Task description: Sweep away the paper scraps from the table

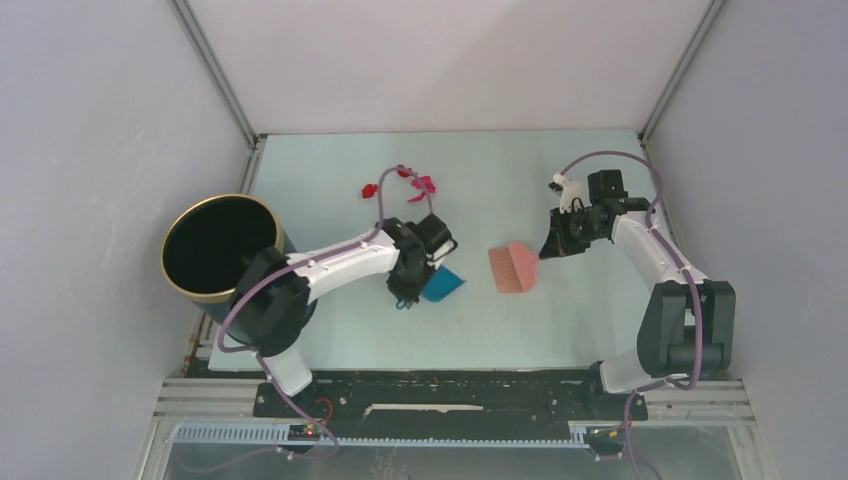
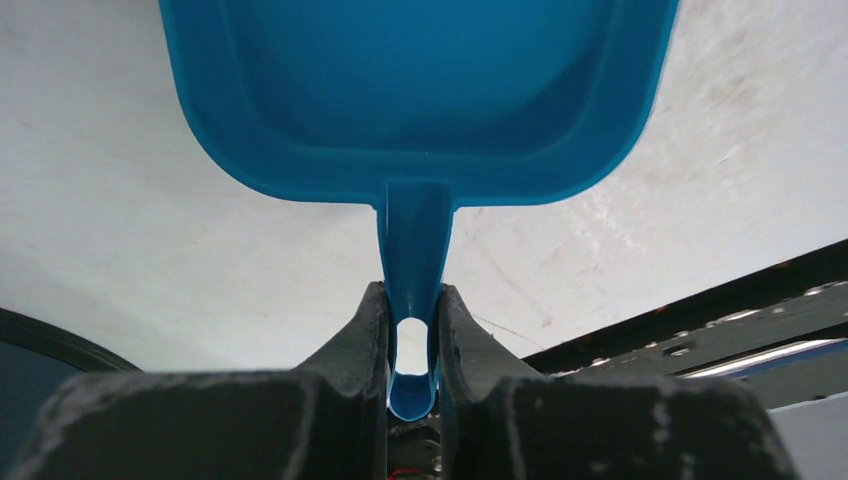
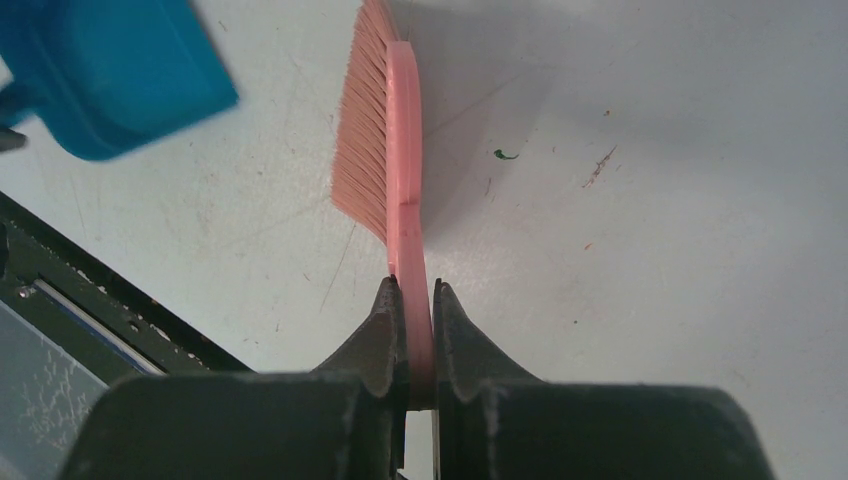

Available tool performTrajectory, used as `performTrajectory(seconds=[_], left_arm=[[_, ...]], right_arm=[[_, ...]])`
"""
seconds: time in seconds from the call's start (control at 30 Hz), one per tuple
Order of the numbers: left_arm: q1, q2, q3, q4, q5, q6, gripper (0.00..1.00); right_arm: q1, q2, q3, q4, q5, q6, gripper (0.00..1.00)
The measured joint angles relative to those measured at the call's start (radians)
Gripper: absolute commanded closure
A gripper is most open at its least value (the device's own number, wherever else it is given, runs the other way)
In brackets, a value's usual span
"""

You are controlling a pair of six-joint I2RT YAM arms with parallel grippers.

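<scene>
beyond left pincer [image 1: 410, 289], paper scraps [image 1: 421, 184]

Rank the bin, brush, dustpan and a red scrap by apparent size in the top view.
1. bin
2. brush and dustpan: about alike; dustpan partly hidden, so unranked
3. red scrap

Enclosed on three sides by plain grey-white walls [image 1: 95, 140].
Joined at the far corners by slanting metal posts [image 1: 215, 70]; floored with a pale mint table [image 1: 520, 335], scuffed and speckled in the right wrist view; edged in front by a black rail [image 1: 450, 385] and a slotted grey strip [image 1: 400, 437]; lit softly and evenly, with faint, soft-edged shadows.
</scene>
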Motion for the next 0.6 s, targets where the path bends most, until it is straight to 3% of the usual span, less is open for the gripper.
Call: performTrajectory(seconds=[0.1,0.2,0.37,0.53,0.6], left_arm=[[-0.054,0.039,-0.055,0.009,-0.028,-0.006,0.71],[-0.097,0.034,-0.094,0.059,-0.093,-0.035,0.49],[-0.171,-0.109,-0.257,0.273,-0.199,-0.114,0.23],[-0.194,-0.285,-0.407,0.454,-0.259,-0.156,0.20],[-0.193,-0.338,-0.451,0.512,-0.280,-0.168,0.11]], right_arm=[[-0.004,0.000,0.000,0.000,-0.001,0.000,1.00],[-0.005,0.002,0.000,0.000,-0.001,0.000,1.00],[-0.004,0.002,0.000,0.000,-0.001,0.000,1.00],[-0.004,0.002,0.000,0.000,-0.001,0.000,1.00],[-0.004,0.002,0.000,0.000,-0.002,0.000,1.00]])
